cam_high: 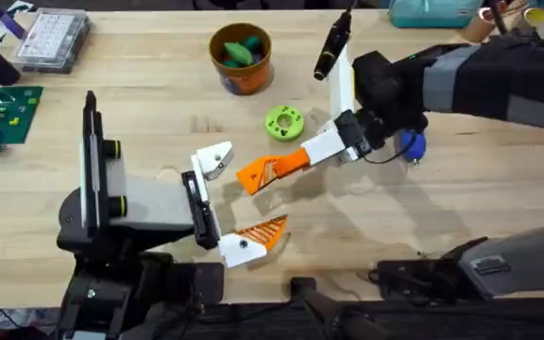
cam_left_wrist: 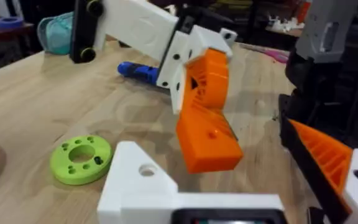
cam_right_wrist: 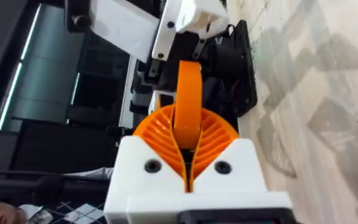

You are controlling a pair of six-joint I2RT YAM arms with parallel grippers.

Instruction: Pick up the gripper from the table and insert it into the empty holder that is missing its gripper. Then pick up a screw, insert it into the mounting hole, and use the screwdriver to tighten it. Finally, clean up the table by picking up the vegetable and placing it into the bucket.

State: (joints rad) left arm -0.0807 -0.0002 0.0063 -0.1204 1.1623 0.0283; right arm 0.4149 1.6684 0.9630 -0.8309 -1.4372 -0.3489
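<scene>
Currently the right gripper (cam_high: pixel 274 172) is clamped on the orange gripper (cam_high: pixel 263 173), held just right of the white holder (cam_high: pixel 213 159) with a narrow gap between them. Left gripper (cam_high: pixel 229 203) stands open. Near the far edge, the green vegetable (cam_high: pixel 284 123) lies in the bucket (cam_high: pixel 241 59); the screwdriver (cam_high: pixel 411 144) lies right.

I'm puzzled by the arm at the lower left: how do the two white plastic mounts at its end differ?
The white angular plastic holder, nearer the green knobbly disc, is bare, its pointed tip exposed; the other white plastic mount carries an orange ribbed finger. In the left wrist view the holder's hole looks pale, the other mount's dark. Both are white and sit on black jaws.
</scene>
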